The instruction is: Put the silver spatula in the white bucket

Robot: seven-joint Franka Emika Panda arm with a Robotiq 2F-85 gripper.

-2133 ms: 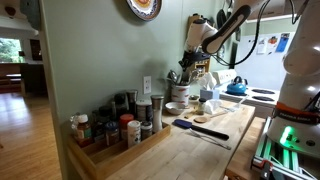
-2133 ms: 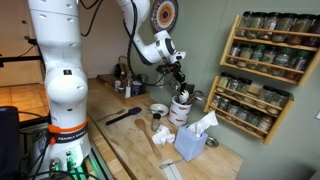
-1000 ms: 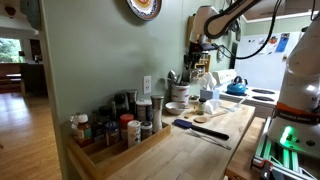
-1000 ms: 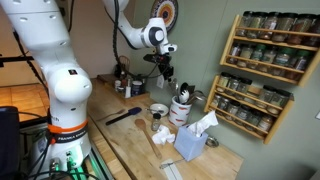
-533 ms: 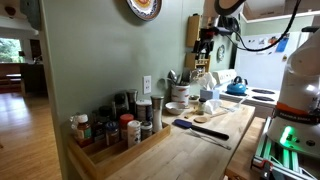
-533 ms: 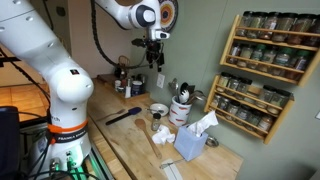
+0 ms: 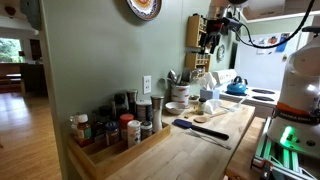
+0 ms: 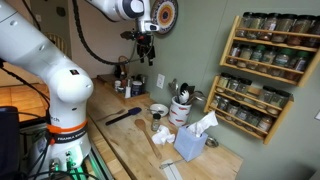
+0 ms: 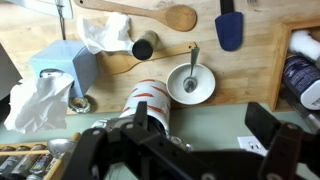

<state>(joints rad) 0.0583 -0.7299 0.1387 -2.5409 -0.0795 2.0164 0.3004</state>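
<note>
Gripper [image 8: 147, 51] hangs spread wide, holding nothing (way up high), with the white bucket [image 8: 181, 110] well below at roughly 5 o'clock.

Tool [image 8: 147, 54] higher (clear of white bucket [image 8: 181, 109])

arm high overhead, gripper [image 8: 146, 48] downward, fingers [image 9: 285, 150] apparently wide apart
</note>
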